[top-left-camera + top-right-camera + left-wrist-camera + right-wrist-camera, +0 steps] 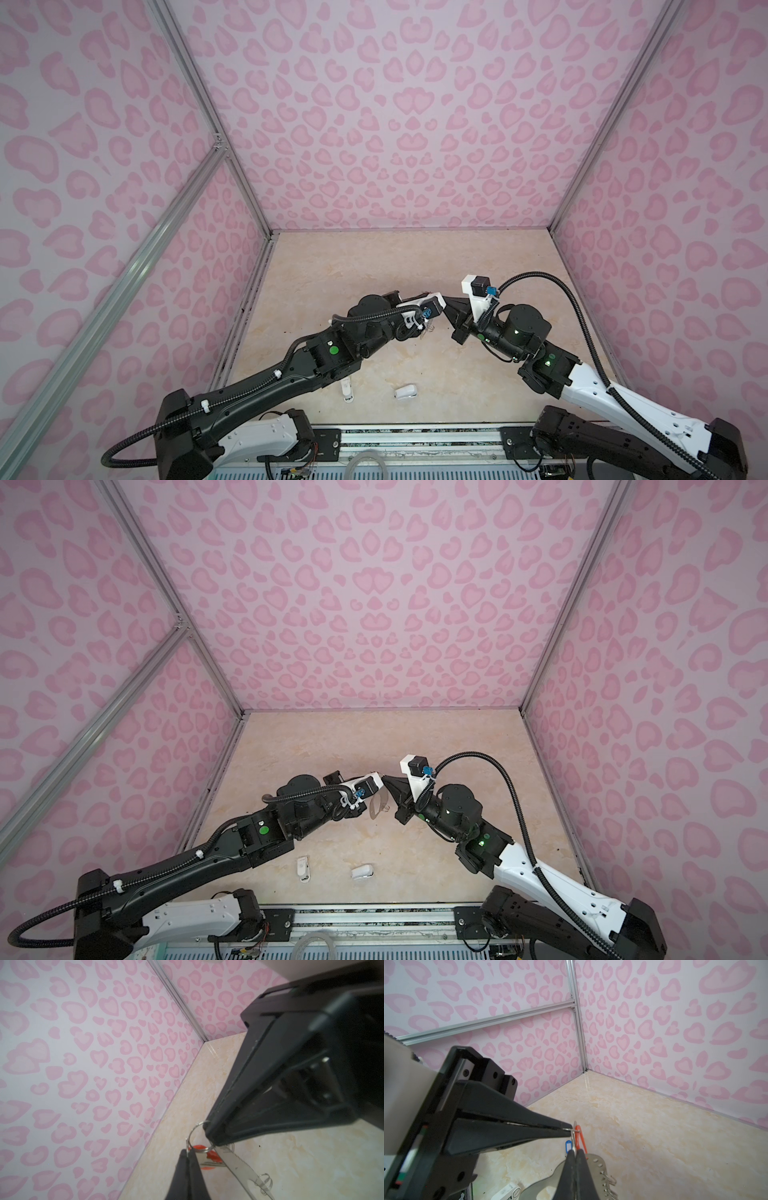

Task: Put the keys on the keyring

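— What does the right tool [574,1151] have?
— Its jaws are pinched together on a thin wire ring [574,1139], seen edge-on; the left tool [570,1129] nips the same ring just past them.
— And nearby?
— An orange-red tag [581,1136] hangs against the ring; a blue tag [568,1145] is just beside it; the grey keyring [595,1165] hangs well above the marbled counter [654,1136].

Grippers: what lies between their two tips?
A small wire ring, pinched by the left gripper and right gripper; the left wrist view shows it.
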`<state>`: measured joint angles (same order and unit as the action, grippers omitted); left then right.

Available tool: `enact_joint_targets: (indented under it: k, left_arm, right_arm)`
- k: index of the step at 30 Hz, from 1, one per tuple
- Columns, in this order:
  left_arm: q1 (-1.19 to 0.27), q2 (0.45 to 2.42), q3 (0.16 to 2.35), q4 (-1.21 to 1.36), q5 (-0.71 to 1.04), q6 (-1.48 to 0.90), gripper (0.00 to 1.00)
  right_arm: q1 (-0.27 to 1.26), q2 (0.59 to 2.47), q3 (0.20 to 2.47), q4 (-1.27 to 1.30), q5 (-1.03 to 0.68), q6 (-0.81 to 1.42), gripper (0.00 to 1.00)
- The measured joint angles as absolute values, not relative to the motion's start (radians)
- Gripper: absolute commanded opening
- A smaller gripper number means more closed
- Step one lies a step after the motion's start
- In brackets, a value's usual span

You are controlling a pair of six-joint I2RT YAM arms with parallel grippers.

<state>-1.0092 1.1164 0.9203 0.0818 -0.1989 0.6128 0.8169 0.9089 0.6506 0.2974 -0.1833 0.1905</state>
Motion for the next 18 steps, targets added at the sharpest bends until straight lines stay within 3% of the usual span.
enact_joint_targets:
  k: [18]
  left_arm:
    - [-1.021,1.133,0.920,0.093,-0.234,0.629,0.03]
  right_arm:
    - [0.815,0.915,0.659,0.299,-0.154,0.226,0.00]
